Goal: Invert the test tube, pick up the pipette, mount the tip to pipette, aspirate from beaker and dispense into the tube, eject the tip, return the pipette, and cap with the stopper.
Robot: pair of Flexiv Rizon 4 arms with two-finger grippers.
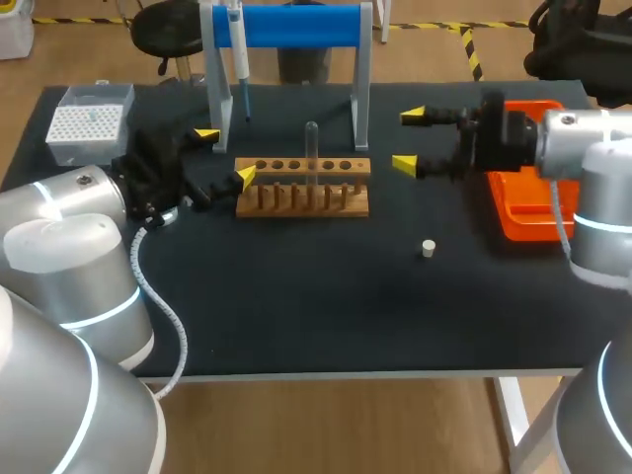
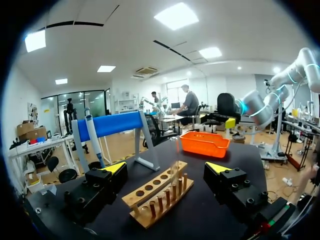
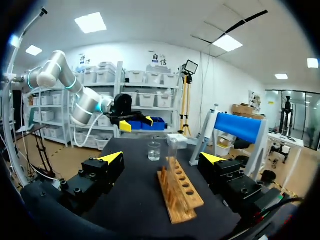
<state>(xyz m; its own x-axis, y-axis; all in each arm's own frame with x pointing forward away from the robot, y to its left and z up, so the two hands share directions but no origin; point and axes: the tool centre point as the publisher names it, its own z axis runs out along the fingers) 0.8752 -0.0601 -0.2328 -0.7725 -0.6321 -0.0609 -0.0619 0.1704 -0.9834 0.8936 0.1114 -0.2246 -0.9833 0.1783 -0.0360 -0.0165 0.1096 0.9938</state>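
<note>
Your left fingers (image 1: 243, 178) stand wide open and empty, just beside one end of the wooden rack (image 1: 301, 200). Your right fingers (image 1: 404, 165) gape empty near its other end. The test tube (image 1: 311, 146) stands upside down in the rack, the pipette (image 1: 238, 49) hangs on its stand (image 1: 296, 25), and the stopper (image 1: 428, 248) lies on the surface (image 1: 296, 306).

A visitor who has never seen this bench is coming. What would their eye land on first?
Probably the wooden rack at the middle of the table, one clear test tube upside down in it, flanked by the open left gripper and right gripper with bright yellow tips. Then the blue-barred stand behind the rack, the pipette hanging on it, and the orange tray at the right.
</note>
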